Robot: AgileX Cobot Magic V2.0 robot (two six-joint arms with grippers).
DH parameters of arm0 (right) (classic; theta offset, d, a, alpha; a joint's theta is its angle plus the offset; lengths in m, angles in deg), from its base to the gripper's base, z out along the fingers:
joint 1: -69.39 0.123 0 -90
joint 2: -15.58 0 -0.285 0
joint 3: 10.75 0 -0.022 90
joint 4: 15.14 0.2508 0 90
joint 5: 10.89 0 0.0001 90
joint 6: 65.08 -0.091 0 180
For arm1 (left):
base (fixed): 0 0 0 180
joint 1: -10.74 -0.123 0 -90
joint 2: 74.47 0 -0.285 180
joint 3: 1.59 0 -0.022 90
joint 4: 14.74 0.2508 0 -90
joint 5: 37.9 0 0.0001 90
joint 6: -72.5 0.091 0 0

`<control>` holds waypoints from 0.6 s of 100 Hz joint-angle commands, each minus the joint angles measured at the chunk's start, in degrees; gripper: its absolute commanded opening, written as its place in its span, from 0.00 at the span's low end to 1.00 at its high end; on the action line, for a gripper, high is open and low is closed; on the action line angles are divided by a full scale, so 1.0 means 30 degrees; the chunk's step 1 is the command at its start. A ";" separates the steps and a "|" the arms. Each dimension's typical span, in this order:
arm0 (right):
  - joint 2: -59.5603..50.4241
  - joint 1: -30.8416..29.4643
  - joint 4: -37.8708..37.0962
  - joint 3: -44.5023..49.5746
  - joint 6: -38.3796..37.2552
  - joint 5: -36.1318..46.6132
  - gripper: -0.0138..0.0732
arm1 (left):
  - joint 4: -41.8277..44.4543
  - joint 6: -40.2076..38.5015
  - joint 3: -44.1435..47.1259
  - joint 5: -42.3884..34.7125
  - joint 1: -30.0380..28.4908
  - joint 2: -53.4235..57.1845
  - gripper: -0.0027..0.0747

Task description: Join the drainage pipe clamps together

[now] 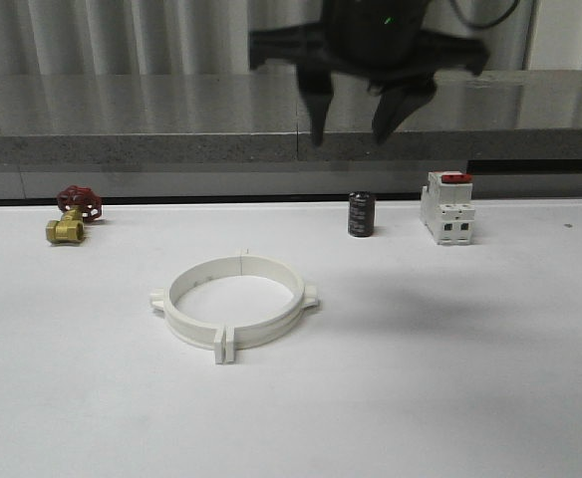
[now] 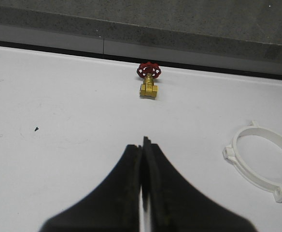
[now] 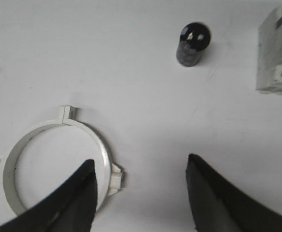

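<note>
The two white drainage pipe clamps (image 1: 235,301) lie on the white table as one closed ring, end tabs meeting at front and back, small lugs at both sides. The ring also appears in the left wrist view (image 2: 262,159) and in the right wrist view (image 3: 54,159). My right gripper (image 1: 356,121) hangs high above the table, to the right of the ring, open and empty. In its wrist view the right gripper (image 3: 141,166) frames bare table beside the ring's lug. My left gripper (image 2: 142,144) is shut on nothing, well left of the ring.
A brass valve with a red handwheel (image 1: 72,213) sits at the back left. A black cylinder (image 1: 361,214) and a white breaker with a red switch (image 1: 446,207) stand at the back right. A grey ledge (image 1: 122,149) runs behind the table.
</note>
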 commanded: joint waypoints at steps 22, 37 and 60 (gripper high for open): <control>-0.7401 -0.3862 0.0657 0.4228 0.4696 0.0302 0.65 | 0.0116 0.0006 -0.0503 -0.1374 -0.0055 -0.0107 0.01; -1.1222 -0.5375 0.1388 0.7360 0.6190 0.0302 0.65 | 0.0116 0.0006 -0.0503 -0.1374 -0.0055 -0.0107 0.01; -1.7579 -0.5744 0.2639 1.1877 0.7602 0.0072 0.65 | 0.0116 0.0006 -0.0503 -0.1374 -0.0055 -0.0107 0.01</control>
